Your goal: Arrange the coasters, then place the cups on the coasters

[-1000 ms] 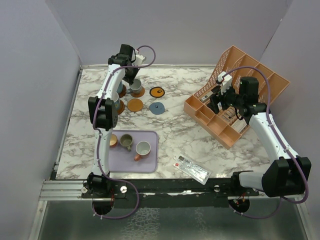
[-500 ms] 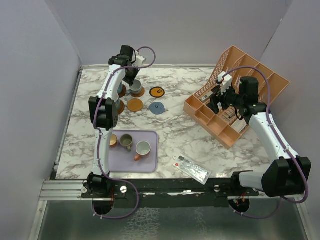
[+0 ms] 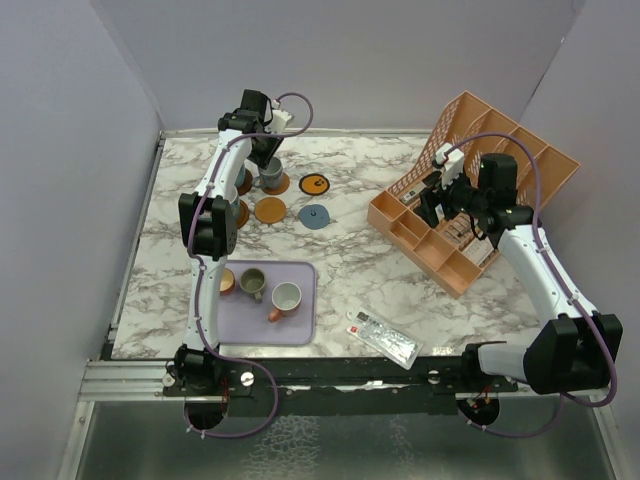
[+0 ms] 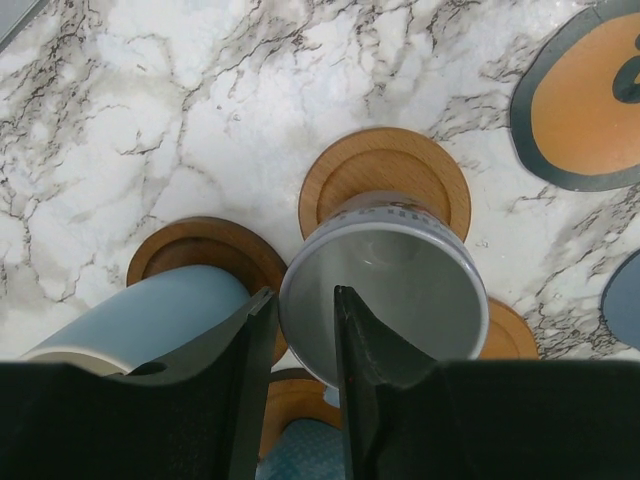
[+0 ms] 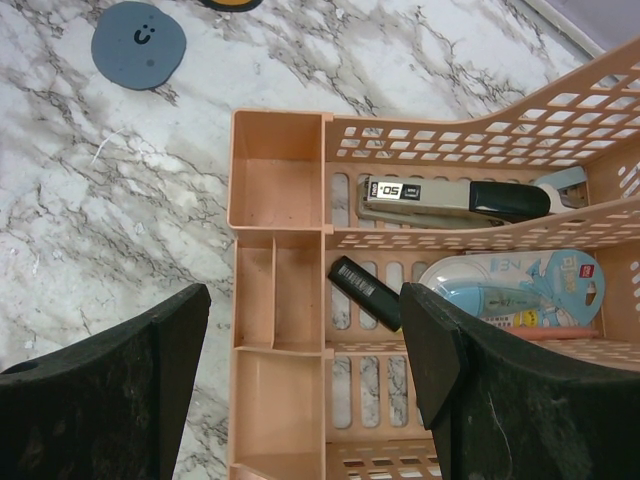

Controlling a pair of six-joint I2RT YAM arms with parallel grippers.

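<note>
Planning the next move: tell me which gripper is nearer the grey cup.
Left. The left gripper straddles the grey cup's rim; the right gripper hangs over the organiser, across the table.

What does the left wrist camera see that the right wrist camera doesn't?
Only the left wrist view: a grey-white cup sitting on a tan coaster, and a light blue cup on a dark brown coaster.
Only the right wrist view: the orange organiser, with a stapler and a blue tape dispenser inside.
Both: the marble table and the grey-blue coaster. The left wrist view catches just its edge.
</note>
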